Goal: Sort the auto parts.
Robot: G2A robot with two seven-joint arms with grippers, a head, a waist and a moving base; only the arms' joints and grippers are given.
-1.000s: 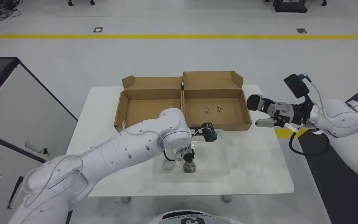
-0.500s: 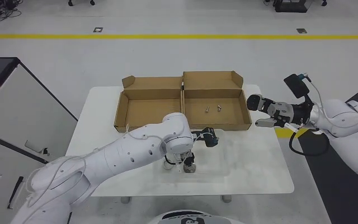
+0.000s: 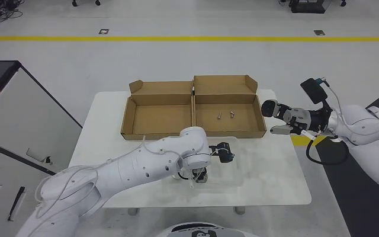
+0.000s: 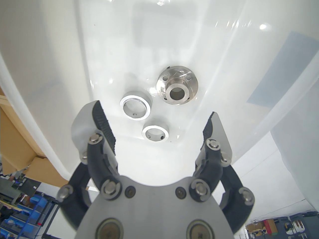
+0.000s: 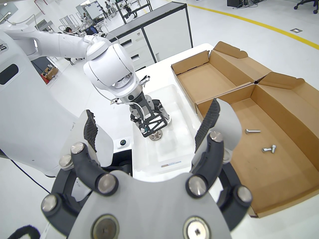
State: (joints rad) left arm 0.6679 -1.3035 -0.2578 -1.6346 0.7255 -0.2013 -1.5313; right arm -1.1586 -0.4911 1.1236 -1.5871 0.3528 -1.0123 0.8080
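The left gripper [image 4: 154,110] hung, fingers wide and empty, over the white tray [image 4: 174,26] at lower centre of the top view. In the tray lay a flanged hub [image 4: 177,88], a larger ring [image 4: 135,105] and a smaller ring [image 4: 155,132], close together. The right gripper [image 3: 278,118], fingers wide and empty too, hung at right near the cardboard box [image 5: 274,175], which held a long bolt [image 5: 252,131] and two short bolts [image 5: 268,149].

Two boxes [image 3: 157,121] [image 3: 207,121], three bolts [image 5: 252,131] [image 5: 268,149], two collars [image 4: 147,103] [image 4: 164,131] (one larger), one flange [image 4: 174,74].
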